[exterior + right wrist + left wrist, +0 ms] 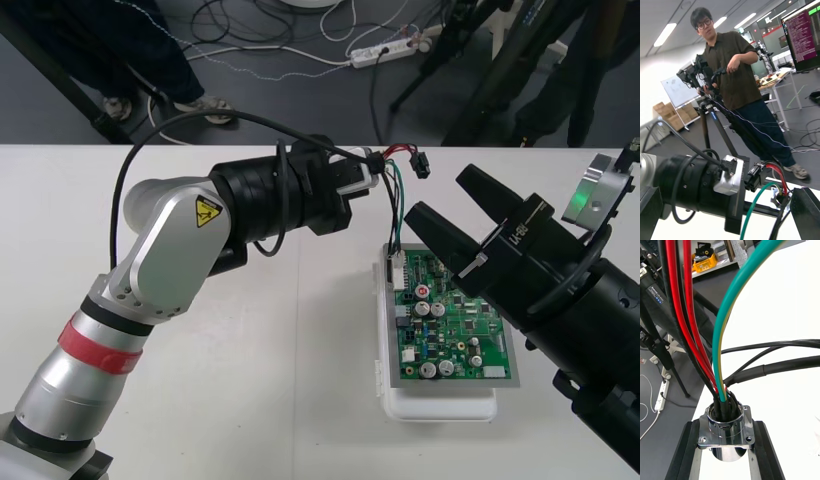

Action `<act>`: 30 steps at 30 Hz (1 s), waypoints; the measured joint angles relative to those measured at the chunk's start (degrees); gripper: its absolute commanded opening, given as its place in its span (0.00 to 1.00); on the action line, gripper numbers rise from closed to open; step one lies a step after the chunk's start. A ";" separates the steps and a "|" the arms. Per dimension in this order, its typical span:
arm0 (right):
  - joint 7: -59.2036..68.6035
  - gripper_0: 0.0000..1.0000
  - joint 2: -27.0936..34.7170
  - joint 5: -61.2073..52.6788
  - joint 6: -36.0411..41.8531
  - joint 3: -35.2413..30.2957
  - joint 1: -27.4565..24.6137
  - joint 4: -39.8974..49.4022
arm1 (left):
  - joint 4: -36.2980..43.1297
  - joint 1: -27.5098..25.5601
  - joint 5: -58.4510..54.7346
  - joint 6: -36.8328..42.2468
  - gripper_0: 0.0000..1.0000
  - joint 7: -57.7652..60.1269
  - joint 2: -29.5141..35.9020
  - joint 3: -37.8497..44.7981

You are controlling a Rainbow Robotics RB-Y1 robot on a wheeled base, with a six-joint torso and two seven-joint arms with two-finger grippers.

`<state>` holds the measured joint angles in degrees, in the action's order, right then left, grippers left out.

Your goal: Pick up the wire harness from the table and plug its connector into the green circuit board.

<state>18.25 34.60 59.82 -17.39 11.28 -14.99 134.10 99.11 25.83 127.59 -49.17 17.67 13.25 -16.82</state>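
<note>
My left gripper [372, 172] hovers above the table just beyond the green circuit board [450, 320], shut on the harness's round metal socket [726, 431]. Its fingers [688, 450] clamp the flange from both sides. Red, green and black wires [715, 333] rise from the socket. The small black plug [421, 166] hangs free in the air beside that gripper. Green and black wires [395, 215] drop toward the board's far left corner; I cannot tell whether they are attached there. My right gripper [437, 196] stands open over the board's far right part, its fingers [807, 210] wide apart.
The board sits on a white base [440, 408] right of the table's middle. The left arm's silver links [150, 260] cross the left half of the table. The table's far edge [200, 147] runs just behind the grippers.
</note>
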 measured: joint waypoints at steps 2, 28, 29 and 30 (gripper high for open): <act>0.00 1.00 -0.09 1.48 0.53 0.21 -0.10 0.00 | 0.00 0.00 0.63 0.00 0.00 0.23 -0.33 0.00; 0.00 1.00 -4.45 9.03 13.86 8.85 -0.64 0.28 | 0.01 0.00 10.39 0.01 0.00 4.35 -4.91 0.00; 0.00 1.00 -4.47 9.03 14.11 8.85 -0.64 0.28 | 0.01 0.00 10.46 0.02 0.00 4.35 -4.92 0.00; 0.00 1.00 -4.49 9.03 14.35 8.85 -0.64 0.28 | 0.01 0.00 10.53 0.02 0.00 4.35 -4.93 0.00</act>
<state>18.25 30.11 68.85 -3.04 20.14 -15.62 134.38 99.12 25.83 138.11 -49.16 22.02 8.32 -16.82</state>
